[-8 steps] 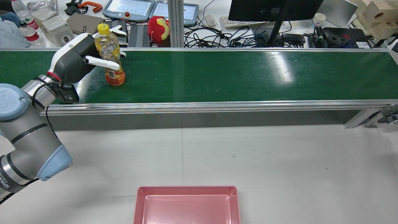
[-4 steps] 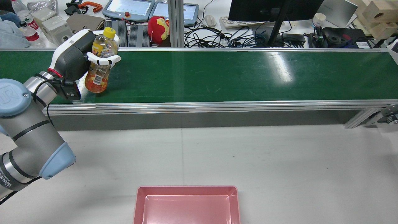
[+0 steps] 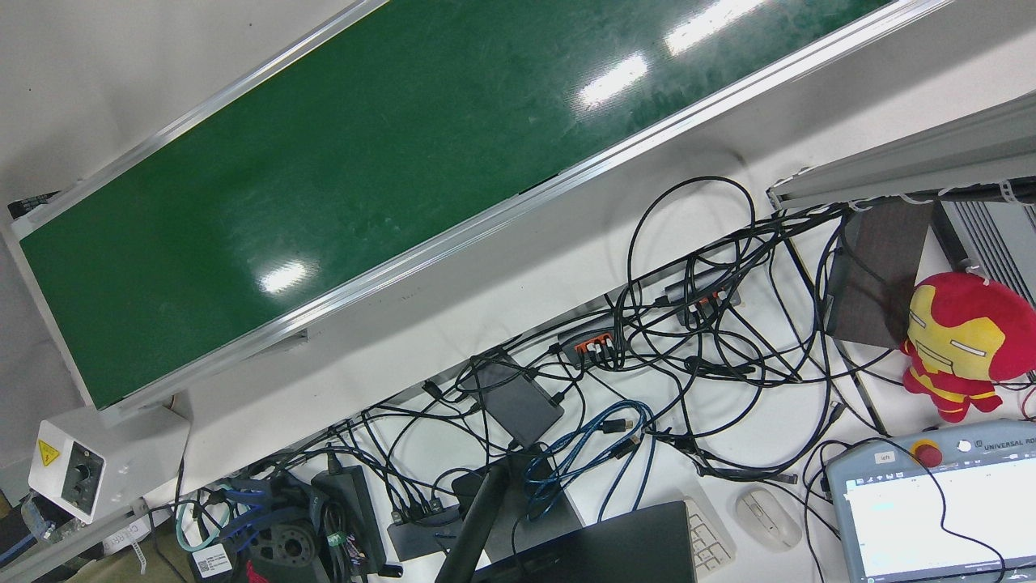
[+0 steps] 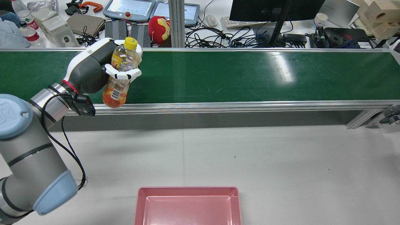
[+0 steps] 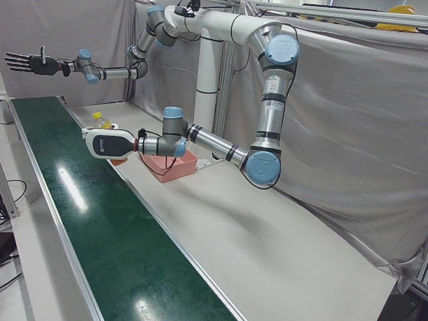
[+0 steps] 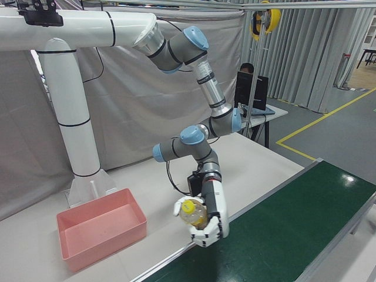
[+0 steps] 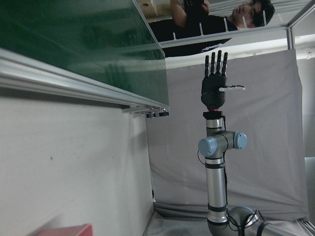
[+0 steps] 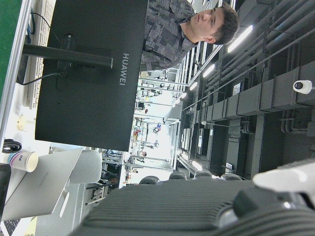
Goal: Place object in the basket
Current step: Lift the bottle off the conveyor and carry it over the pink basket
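With the bottle (image 4: 120, 73) clamped in the left hand (image 4: 93, 70), the step in hand is judged to be the carry from the green conveyor belt (image 4: 237, 76) to the pink basket (image 4: 187, 204). In the rear view the fingers (image 4: 123, 74) wrap the bottle's waist, the yellow cap (image 4: 130, 43) tilted toward 1 o'clock and the orange base hanging over the belt's near aluminium rail (image 4: 218, 106); the bottle appears clear of the belt. The basket rests on the grey worktop (image 4: 281, 162) at about 5 o'clock from the hand, well apart from it. The right-front view shows the same left hand (image 6: 207, 223) closed round the bottle (image 6: 192, 212) above the belt edge, with the basket (image 6: 100, 232) off at 9 o'clock. The right hand (image 5: 30, 63) is raised far from the work, fingers spread and holding nothing, as the left-front view shows.

To do the carry well, in my judgement: lift enough for the base to pass the rail, keep the grip firm since the label looks smooth and the liquid will shift, sweep toward 5 o'clock, and release low over the basket's middle, so the bottle neither bounces nor strikes the rim.
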